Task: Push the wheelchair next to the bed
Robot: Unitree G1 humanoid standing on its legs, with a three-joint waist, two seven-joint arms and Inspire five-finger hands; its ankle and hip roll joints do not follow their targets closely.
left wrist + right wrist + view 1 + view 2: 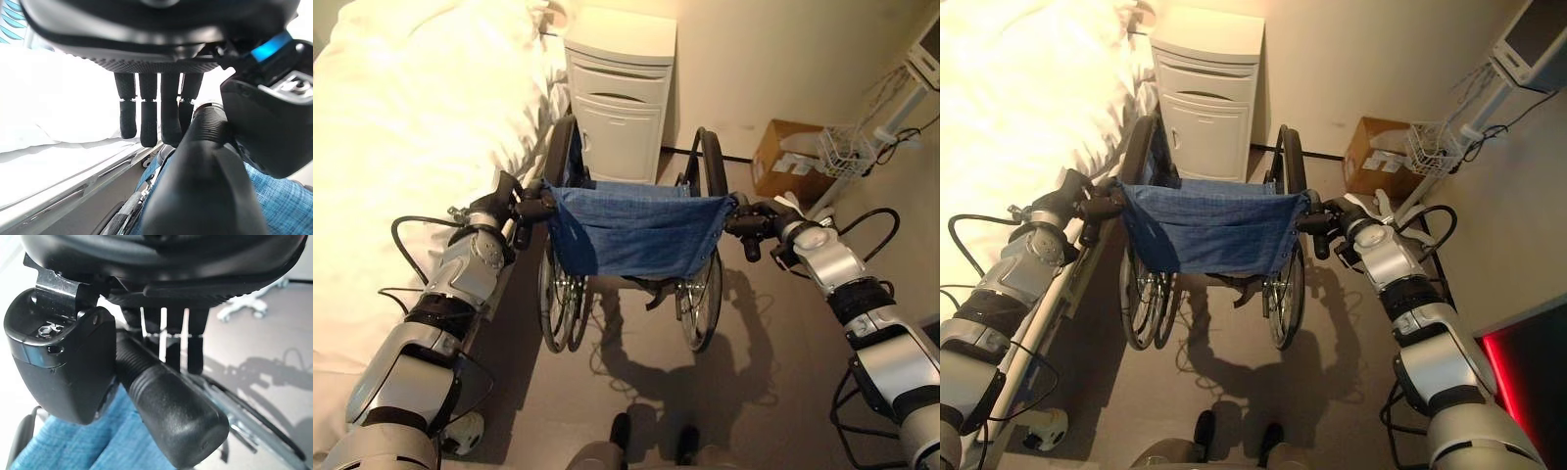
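A small room with a grey floor (pixel 636 411) and pale walls is holding the scene, and in its middle the folding wheelchair with a blue denim-like fabric back and spoked wheels (pixel 636 230) is standing with its left wheel just beside the bed with white rumpled bedding (pixel 401 127), facing a white bedside cabinet with a drawer and door (pixel 619 93). The left hand (pixel 499 209) is wrapping its thumb and fingers around the black ribbed left push handle (pixel 205 161), and the right hand (pixel 773 223) is gripping the black ribbed right push handle (pixel 166 406) the same way. Further off, a brown cardboard box (pixel 788 162) and a white wire basket on a stand (pixel 847 152) are sitting by the wall. The chair is looking nearly in place; at most a short nudge closer and letting go of the handles seem left.
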